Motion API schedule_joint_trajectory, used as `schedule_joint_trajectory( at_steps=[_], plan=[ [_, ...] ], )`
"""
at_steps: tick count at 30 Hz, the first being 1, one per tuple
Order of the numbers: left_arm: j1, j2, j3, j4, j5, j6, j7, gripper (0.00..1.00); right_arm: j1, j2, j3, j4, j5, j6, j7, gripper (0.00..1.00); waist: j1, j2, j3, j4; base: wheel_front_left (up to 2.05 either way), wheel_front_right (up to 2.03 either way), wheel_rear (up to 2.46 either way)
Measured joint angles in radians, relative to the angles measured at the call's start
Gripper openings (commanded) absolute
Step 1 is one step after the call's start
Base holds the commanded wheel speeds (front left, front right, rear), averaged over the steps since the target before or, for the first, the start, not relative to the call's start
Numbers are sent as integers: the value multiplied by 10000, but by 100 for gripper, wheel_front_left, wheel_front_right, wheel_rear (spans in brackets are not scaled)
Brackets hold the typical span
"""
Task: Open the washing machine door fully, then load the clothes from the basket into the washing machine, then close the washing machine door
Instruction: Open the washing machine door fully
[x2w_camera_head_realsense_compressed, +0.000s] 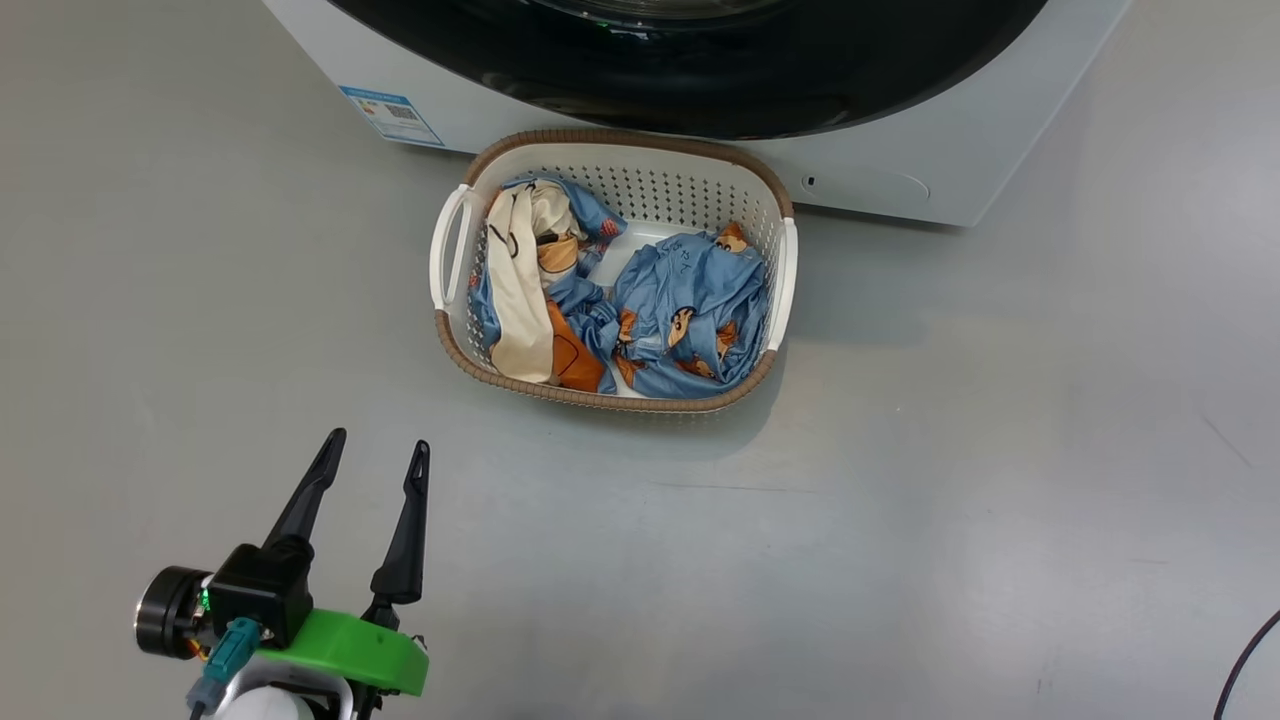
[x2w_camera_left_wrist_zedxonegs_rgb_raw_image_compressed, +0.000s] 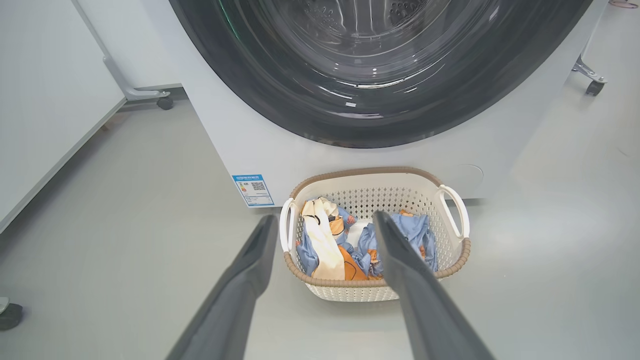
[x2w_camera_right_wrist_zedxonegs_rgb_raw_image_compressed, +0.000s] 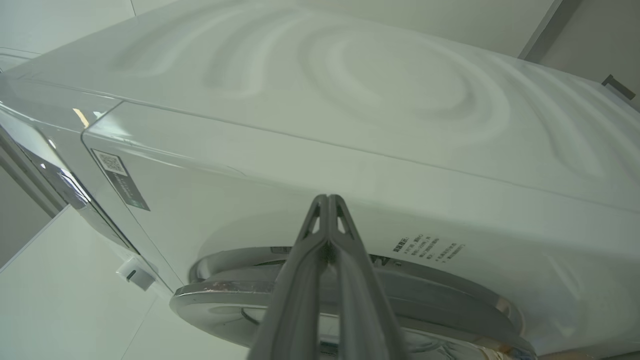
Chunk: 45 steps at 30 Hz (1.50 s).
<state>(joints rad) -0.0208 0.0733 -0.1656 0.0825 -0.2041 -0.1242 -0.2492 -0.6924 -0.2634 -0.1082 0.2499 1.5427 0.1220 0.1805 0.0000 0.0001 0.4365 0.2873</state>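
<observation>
Smooth grey floor (x2w_camera_head_realsense_compressed: 1000, 450) under basket (x2w_camera_head_realsense_compressed: 690, 185) before washing machine (x2w_camera_head_realsense_compressed: 480, 110); left tool (x2w_camera_head_realsense_compressed: 378, 441) wide, right tool (x2w_camera_right_wrist_zedxonegs_rgb_raw_image_compressed: 327, 200) narrow, empty.

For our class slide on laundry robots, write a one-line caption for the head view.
Open left gripper poised above the floor, facing a basket of clothes in front of the washing machine.

The washing machine (x2w_camera_head_realsense_compressed: 1000, 120) is white, its label sticker (x2w_camera_head_realsense_compressed: 392, 115) blue; the washing machine door (x2w_camera_head_realsense_compressed: 700, 100) has a glossy black rim. Before the washing machine, the basket (x2w_camera_head_realsense_compressed: 660, 185) is cream-white, perforated, brown-rimmed; the clothes (x2w_camera_head_realsense_compressed: 690, 290) are light blue with orange-brown figures, plus cream and orange.
</observation>
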Motion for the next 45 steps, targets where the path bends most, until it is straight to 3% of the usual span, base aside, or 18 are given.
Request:
schedule_joint_trajectory(
  at_steps=[12, 45],
  plan=[
    [-240, -165, 21, -8, -17, 0, 0, 100, -1021, -105, 920, 102, -199, 2, 734, 0, 0, 0, 480, 363, 0, 0, 0],
    [-235, -282, 355, -33, -192, 0, 0, 100, -2417, -479, 1728, 577, 52, 0, 2376, 0, 1, 0, 1475, 800, 0, 0, 0]
  ],
)
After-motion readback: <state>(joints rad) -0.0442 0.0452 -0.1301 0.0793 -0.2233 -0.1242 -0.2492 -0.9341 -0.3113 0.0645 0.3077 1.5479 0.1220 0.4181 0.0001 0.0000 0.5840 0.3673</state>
